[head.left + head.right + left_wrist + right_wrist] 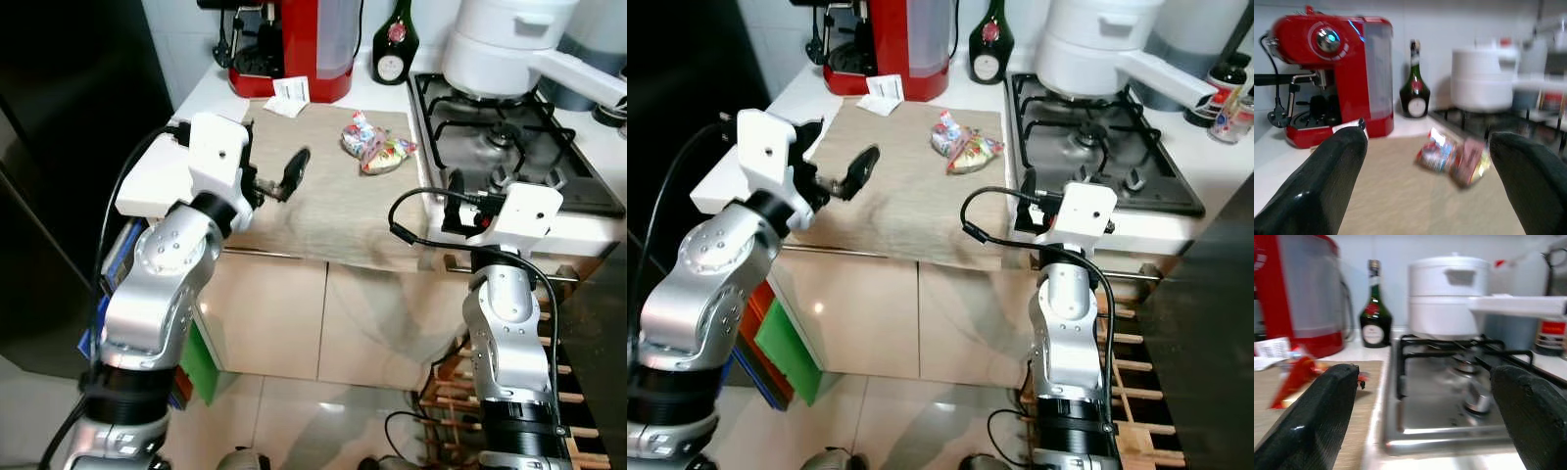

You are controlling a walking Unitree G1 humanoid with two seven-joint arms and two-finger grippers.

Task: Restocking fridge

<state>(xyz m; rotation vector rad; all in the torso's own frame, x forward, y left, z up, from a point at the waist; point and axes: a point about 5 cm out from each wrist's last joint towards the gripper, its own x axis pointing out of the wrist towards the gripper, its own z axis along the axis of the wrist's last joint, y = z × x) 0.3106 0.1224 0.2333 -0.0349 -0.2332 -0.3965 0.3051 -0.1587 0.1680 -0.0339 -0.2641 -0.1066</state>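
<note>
The left gripper [1427, 181] hangs with its fingers [1327, 181] spread wide and nothing between them, well above the near part of a beige mat [333, 196]. Straight ahead of the fingertips, further along the mat and well apart from them, lie the packets [1454, 157]: a small heap of crinkly, bright-printed wrappers, red, blue and yellow, apparently two or three pressed together.

They look light and soft, foil or plastic film with loose ends. Such wrappers are slick and will crumple rather than resist, so a pinch at a loose corner would likely slip or lift one and leave the rest. The better hold seems to be across the thick middle of the heap, one finger on each side, closing gently. What is inside cannot be told, so a hard squeeze is a risk.

The right gripper [1425, 416] is likewise splayed and empty, held at the front edge of the hob [1097, 157], with the packets off to its inner side.

Beyond the packets stand a red coffee machine [294, 49], a dark bottle [394, 44] and a white pot [500, 44] on the burners.
</note>
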